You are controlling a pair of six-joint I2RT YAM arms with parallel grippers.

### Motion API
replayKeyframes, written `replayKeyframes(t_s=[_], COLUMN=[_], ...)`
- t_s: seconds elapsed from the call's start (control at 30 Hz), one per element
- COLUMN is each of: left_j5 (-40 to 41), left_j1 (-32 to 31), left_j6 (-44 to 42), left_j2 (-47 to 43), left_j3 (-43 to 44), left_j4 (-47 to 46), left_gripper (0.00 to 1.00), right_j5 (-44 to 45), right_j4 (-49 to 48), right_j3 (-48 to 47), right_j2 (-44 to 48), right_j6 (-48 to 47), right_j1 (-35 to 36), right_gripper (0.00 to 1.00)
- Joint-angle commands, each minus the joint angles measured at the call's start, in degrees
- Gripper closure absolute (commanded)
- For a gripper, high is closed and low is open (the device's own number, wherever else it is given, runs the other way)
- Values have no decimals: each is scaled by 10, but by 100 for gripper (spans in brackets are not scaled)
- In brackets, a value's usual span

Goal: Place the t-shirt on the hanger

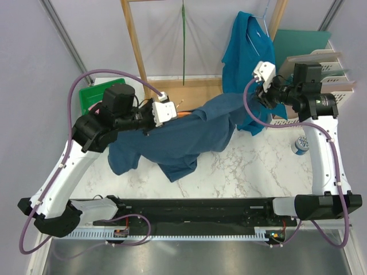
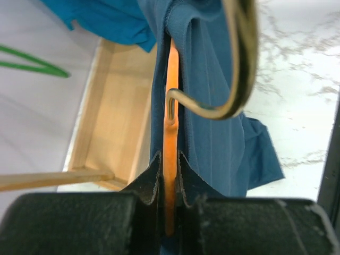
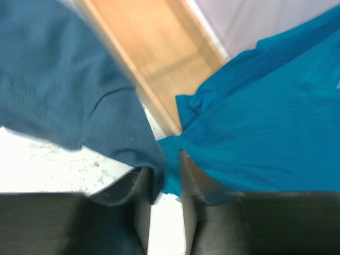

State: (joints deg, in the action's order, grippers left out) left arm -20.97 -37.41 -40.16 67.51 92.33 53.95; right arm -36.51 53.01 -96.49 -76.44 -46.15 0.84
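a: what is the left hand (image 2: 169, 164) doing?
b: it is clamped tight on the hanger (image 2: 171, 90), with its pads pressed on the orange bar from both sides. the metal hook (image 2: 240, 74) curves up just past the fingertips.
a: and the t-shirt (image 1: 178, 140)?
b: it is draped over that hanger, just in front of the wooden frame (image 1: 189, 87). navy cloth falls on both sides of the orange bar and hangs down toward the bench (image 1: 258, 166). i cannot tell whether the lowest folds touch it.
a: the right hand (image 3: 166, 162)?
b: its fingers stand a little apart, and white bench shows through the gap. a navy sleeve edge lies against one fingertip. i cannot tell whether it is caught there.
a: what is around that hand?
b: the teal shirt (image 3: 276, 106) hangs beside the frame's post on the right arm's side, close against the other finger. a green hanger (image 1: 183, 40) hangs inside the frame, well apart from both hands.
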Motion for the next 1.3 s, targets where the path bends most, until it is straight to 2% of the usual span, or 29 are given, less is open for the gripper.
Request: replayKeyframes(t_s=[0.0, 0.03, 0.07, 0.2, 0.27, 0.3, 0.37, 0.4, 0.47, 0.53, 0.57, 0.6, 0.67, 0.7, 0.77, 0.8, 0.87, 0.93, 1.1, 1.27], left_j5=[58, 59, 57, 74, 73, 73, 73, 74, 66, 26, 16, 12, 11, 8, -23, -35, -54, -57, -40, -14], left_j1=[22, 23, 23, 23, 23, 23, 23, 23, 23, 23, 23, 23, 23, 23, 23, 23, 23, 23, 23, 23], left_j6=[49, 46, 35, 26, 23, 27, 39, 46, 60, 59, 56, 56, 59, 59, 64, 69, 78, 94, 125, 132], left_j2=[15, 18, 22, 33, 37, 42, 55, 71, 80, 72, 67, 65, 66, 66, 65, 64, 68, 72, 76, 83], left_j3=[59, 74, 79, 97, 102, 109, 123, 136, 141, 134, 130, 128, 127, 126, 126, 123, 123, 125, 131, 128], left_j4=[-72, -69, -68, -63, -59, -58, -33, -23, -9, -8, -10, -9, -4, -2, 7, 11, 16, 18, 11, 9], left_gripper=[98, 98, 98, 98, 98, 98, 98, 98, 98, 98, 98, 98, 98, 98, 98, 98, 98, 98, 98, 98], right_j5=[-3, -6, -10, -31, -61, -80, -125, -137, -204, -215, -192, -175, -147, -141, -84, -61, -32, -35, -50, -54], right_j4=[-46, -58, -65, -117, -128, -112, -73, -36, -11, -74, -136, -249, -345, -392, -406, -404, -418, -419, -339, -307], right_j3=[41, 57, 66, 130, 161, 177, 193, 210, 232, 289, 313, 354, 380, 380, 363, 346, 340, 338, 317, 328], right_j2=[22, 24, 28, 57, 62, 66, 74, 94, 123, 181, 202, 236, 251, 244, 209, 197, 174, 162, 150, 186], right_j6=[56, 72, 85, 165, 199, 207, 182, 166, 125, 148, 224, 241, 272, 274, 262, 232, 190, 159, 59, 25], right_j1=[-2, -5, -6, -51, -90, -107, -126, -126, -126, -116, -111, -110, -105, -85, -43, 6, 47, 60, 76, 83], right_gripper=[59, 43, 37, 27, 32, 38, 41, 49, 54, 30, 22, 15, 9, 2, 2, 2, 2, 2, 2, 2])
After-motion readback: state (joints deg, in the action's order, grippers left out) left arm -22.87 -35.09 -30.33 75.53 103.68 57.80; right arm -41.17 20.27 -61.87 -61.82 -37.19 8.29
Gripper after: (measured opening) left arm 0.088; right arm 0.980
